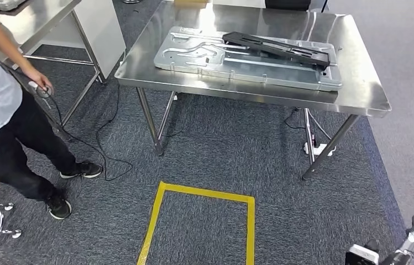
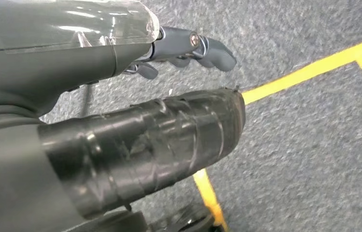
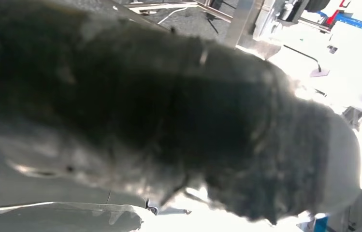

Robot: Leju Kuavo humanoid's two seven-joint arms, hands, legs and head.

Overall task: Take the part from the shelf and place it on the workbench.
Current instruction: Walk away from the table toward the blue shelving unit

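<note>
1. Left hand (image 2: 188, 46) hangs over the carpet (image 2: 314, 145) by the yellow tape (image 2: 304, 72), fingers loosely curled, holding nothing
2. Right hand (image 3: 193, 125) is a dark blur; I cannot tell its state
3. Black part (image 1: 279, 47) lies on the silver tray (image 1: 193, 52) on the table (image 1: 359, 91)
4. It looks long, stiff, fairly light; I'd grip mid-length

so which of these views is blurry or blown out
Right wrist view: the robot hand is a dark, out-of-focus blur against an overexposed white background. Head view: sharp, with glare on the steel workbench. Left wrist view: sharp, with highlights on the clear cover.
</note>
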